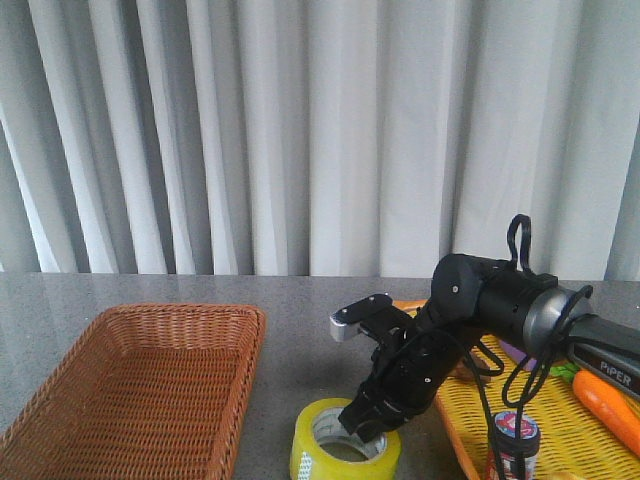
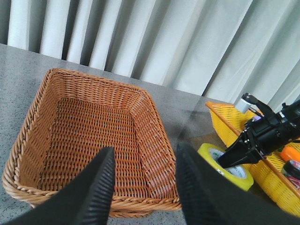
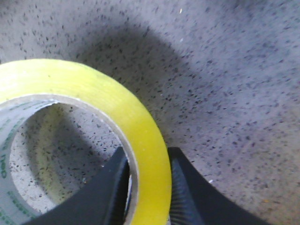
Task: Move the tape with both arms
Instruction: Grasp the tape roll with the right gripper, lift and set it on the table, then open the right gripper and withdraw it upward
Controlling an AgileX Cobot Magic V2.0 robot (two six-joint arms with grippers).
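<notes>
Glossy plastic tape [image 3: 145, 140] lies on a matt speckled stone table [image 3: 225, 93], beside a woven wicker basket [image 2: 140, 108].

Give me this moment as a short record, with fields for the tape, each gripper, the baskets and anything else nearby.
tape: yellow-green roll lying flat on the grey table, between the two baskets
right gripper: fingers straddle the roll's wall, one inside the core, one outside
left gripper: open, holding nothing, in front of the brown wicker basket
brown wicker basket: nothing inside
yellow tray basket: to the right of the tape, holds a carrot
jar: dark-lidded, at the tray basket's near edge
</notes>
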